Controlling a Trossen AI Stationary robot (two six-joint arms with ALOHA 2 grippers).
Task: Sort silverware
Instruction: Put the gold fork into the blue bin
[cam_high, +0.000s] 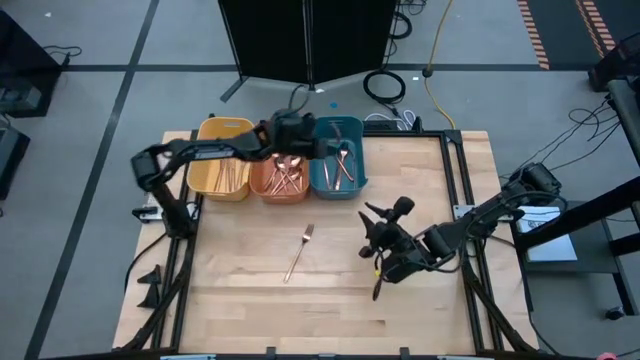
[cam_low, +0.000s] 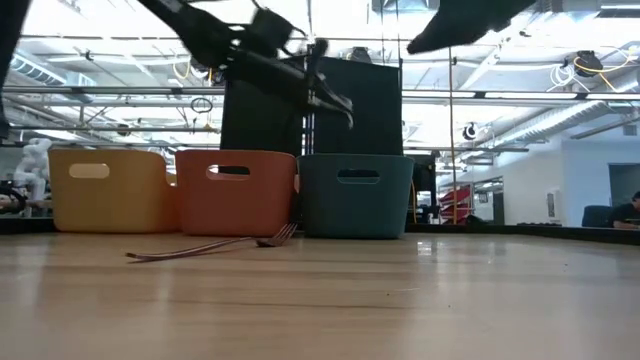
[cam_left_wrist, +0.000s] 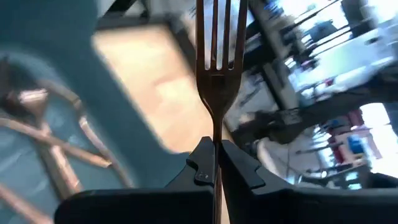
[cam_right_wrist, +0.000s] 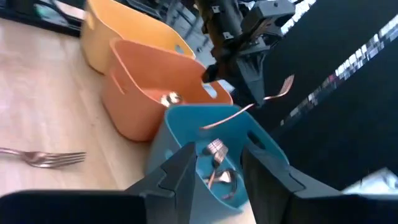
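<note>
My left gripper (cam_high: 303, 138) hangs above the teal bin (cam_high: 357, 178), shut on a copper fork (cam_left_wrist: 217, 43) whose tines point out to one side. The right wrist view shows this fork (cam_right_wrist: 268, 97) above the teal bin (cam_right_wrist: 186, 130). More silverware lies in the orange bin (cam_high: 262, 188) and the teal bin, and thin pieces lie in the yellow bin (cam_high: 205, 172). One fork (cam_high: 299, 252) lies flat on the table in front of the bins. My right gripper (cam_high: 378, 232) waits open over the table's right half, touching nothing. My left gripper pinches the fork between its two fingers (cam_left_wrist: 200, 163) on the handle just behind the neck (cam_left_wrist: 216, 134), with the fingers lying across the handle. The fork is lifted clear above the teal bin. It lies across the fingertips, tines (cam_low: 338, 103) out to one side and handle end out to the other.
The three bins stand side by side along the table's far edge, yellow (cam_low: 100, 190), orange (cam_low: 235, 192) and teal (cam_low: 355, 195). The loose fork (cam_low: 215, 245) lies in front of them. Bare wood spreads across the near half, and a black metal frame (cam_high: 452, 200) borders the table.
</note>
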